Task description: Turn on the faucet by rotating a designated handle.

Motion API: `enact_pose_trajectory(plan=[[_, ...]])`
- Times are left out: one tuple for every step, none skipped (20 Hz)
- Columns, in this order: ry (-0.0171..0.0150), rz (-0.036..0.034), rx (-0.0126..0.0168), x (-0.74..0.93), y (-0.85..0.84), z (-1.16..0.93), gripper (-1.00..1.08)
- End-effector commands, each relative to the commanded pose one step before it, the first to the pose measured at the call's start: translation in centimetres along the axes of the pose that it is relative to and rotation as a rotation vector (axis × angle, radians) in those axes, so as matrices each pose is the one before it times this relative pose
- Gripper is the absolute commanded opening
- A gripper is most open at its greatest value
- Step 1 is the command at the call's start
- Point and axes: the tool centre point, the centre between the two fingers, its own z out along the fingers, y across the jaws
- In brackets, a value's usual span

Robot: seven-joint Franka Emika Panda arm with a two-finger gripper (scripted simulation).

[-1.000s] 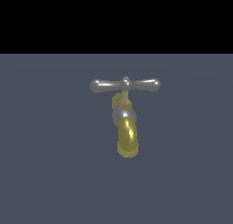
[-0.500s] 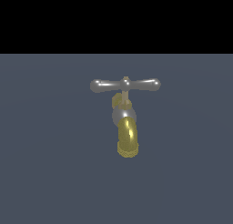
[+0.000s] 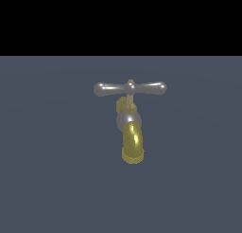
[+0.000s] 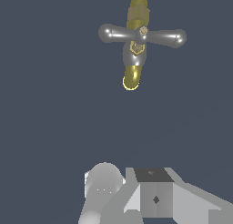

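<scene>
The faucet [image 3: 131, 132] stands on the dark grey floor in the middle of the exterior view. Its brass-yellow spout [image 3: 132, 143] curves down toward the camera below a silver ball body [image 3: 128, 118]. The handle [image 3: 130, 88], a slim silver crossbar with bulbous ends, lies level across the top, wider than the spout. In the wrist view the faucet [image 4: 133, 59] shows from above with the handle [image 4: 142, 35] across it. No gripper fingers show in the exterior view. Nothing touches the handle.
Pale grey robot parts [image 4: 150, 196], a rounded cylinder and a boxy block, fill one edge of the wrist view, well apart from the faucet. The floor [image 3: 47, 180] is plain dark grey. The exterior view's upper part is black.
</scene>
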Motion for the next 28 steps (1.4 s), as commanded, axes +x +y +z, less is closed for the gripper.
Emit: enact_pose_trajectory(plan=[[0.00092, -0.05361, -0.00144, 0.095, 0.778, 0.901, -1.0], [0.00047, -0.02309, -0.00062, 0.041, 0.341, 0.387, -1.0], [0.00047, -0.02312, -0.00063, 0.042, 0.342, 0.387, -1.0], [0.00047, -0.02314, -0.00064, 0.042, 0.343, 0.388, -1.0], [0.00048, -0.02316, -0.00064, 0.042, 0.344, 0.388, -1.0], [0.00048, -0.02319, -0.00065, 0.042, 0.345, 0.388, -1.0], [0.00048, -0.02321, -0.00066, 0.042, 0.346, 0.389, -1.0], [0.00048, -0.02324, -0.00066, 0.043, 0.347, 0.389, -1.0], [0.00048, -0.02326, -0.00067, 0.043, 0.349, 0.39, -1.0], [0.00048, -0.02329, -0.00068, 0.043, 0.35, 0.391, -1.0], [0.00048, -0.02331, -0.00069, 0.043, 0.351, 0.391, -1.0], [0.00048, -0.02333, -0.0007, 0.043, 0.352, 0.392, -1.0], [0.00048, -0.02336, -0.0007, 0.044, 0.353, 0.392, -1.0], [0.00048, -0.02337, -0.00071, 0.044, 0.355, 0.393, -1.0], [0.00047, -0.0234, -0.00072, 0.044, 0.356, 0.393, -1.0], [0.00047, -0.02341, -0.00073, 0.044, 0.357, 0.393, -1.0], [0.00047, -0.02343, -0.00074, 0.045, 0.358, 0.394, -1.0], [0.00046, -0.02344, -0.00075, 0.045, 0.359, 0.394, -1.0], [0.00046, -0.02345, -0.00076, 0.045, 0.36, 0.394, -1.0], [0.00045, -0.02345, -0.00077, 0.045, 0.361, 0.395, -1.0], [0.00045, -0.02346, -0.00077, 0.046, 0.362, 0.395, -1.0], [0.00044, -0.02345, -0.00078, 0.046, 0.363, 0.395, -1.0], [0.00044, -0.02345, -0.00079, 0.046, 0.364, 0.395, -1.0], [0.00043, -0.02342, -0.0008, 0.046, 0.364, 0.394, -1.0], [0.00042, -0.02341, -0.00081, 0.047, 0.365, 0.394, -1.0], [0.00041, -0.02337, -0.00081, 0.047, 0.365, 0.393, -1.0], [0.00041, -0.02334, -0.00082, 0.048, 0.365, 0.393, -1.0], [0.0004, -0.02328, -0.00082, 0.048, 0.365, 0.392, -1.0]])
